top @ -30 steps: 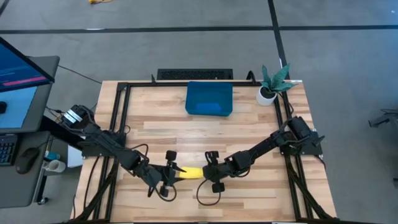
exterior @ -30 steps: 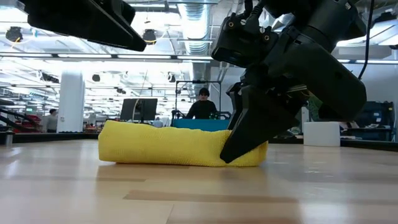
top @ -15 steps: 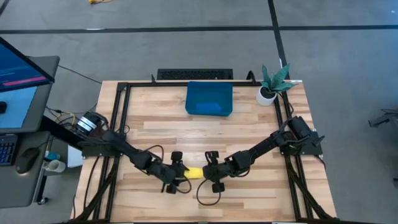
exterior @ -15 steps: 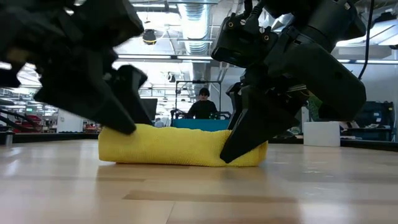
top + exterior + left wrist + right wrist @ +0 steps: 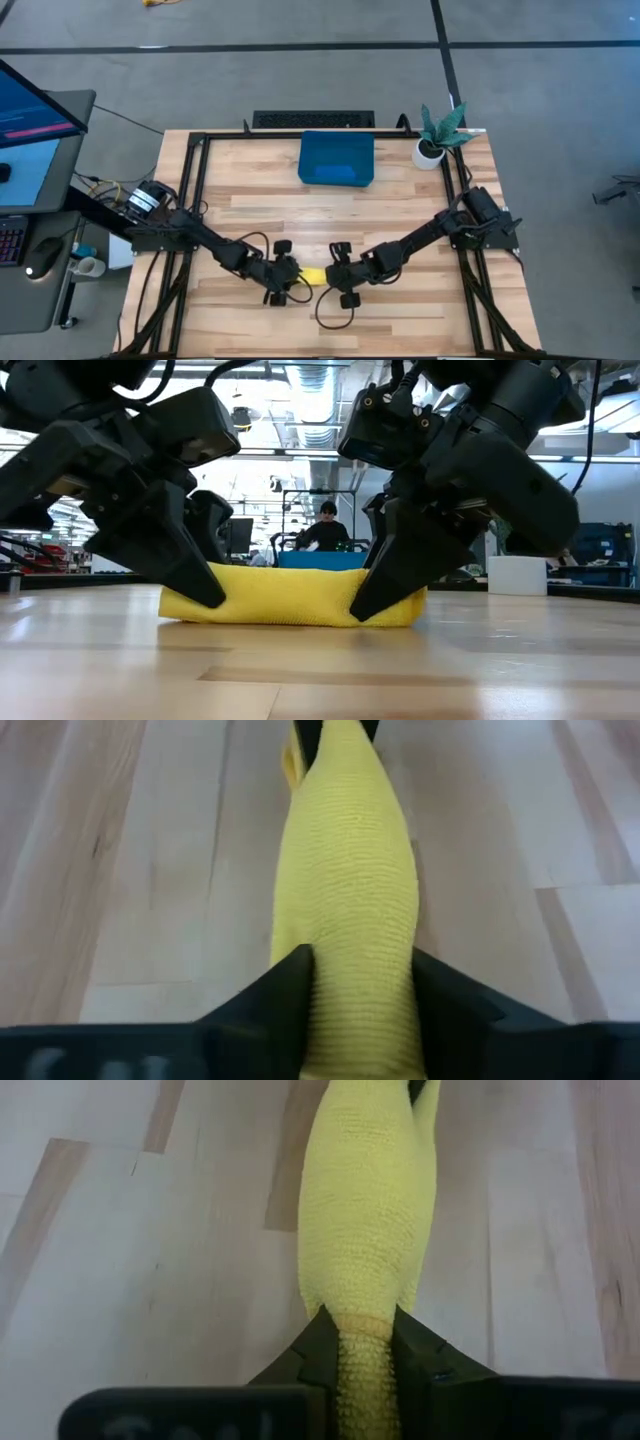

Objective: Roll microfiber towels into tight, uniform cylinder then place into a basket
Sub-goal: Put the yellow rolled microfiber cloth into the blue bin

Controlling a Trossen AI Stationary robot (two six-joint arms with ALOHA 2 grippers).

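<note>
Near the wooden table's (image 5: 400, 200) front edge lies the rolled bright yellow microfiber towel (image 5: 313, 277). Left gripper (image 5: 288, 279) and right gripper (image 5: 338, 277) each pinch one end, fingers closed onto cloth. Dark teal-blue rectangular basket (image 5: 337, 158) sits well behind.

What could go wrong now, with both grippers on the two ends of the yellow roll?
1. The left gripper takes the thick end of the yellow towel between its fingers; if the grip is loose, that end may slip on lifting.
2. The right gripper pinches only a thin end, so the roll might loosen or sag in the middle.
3. The basket lies far across the table, so a long carry may let the roll unwind.
</note>
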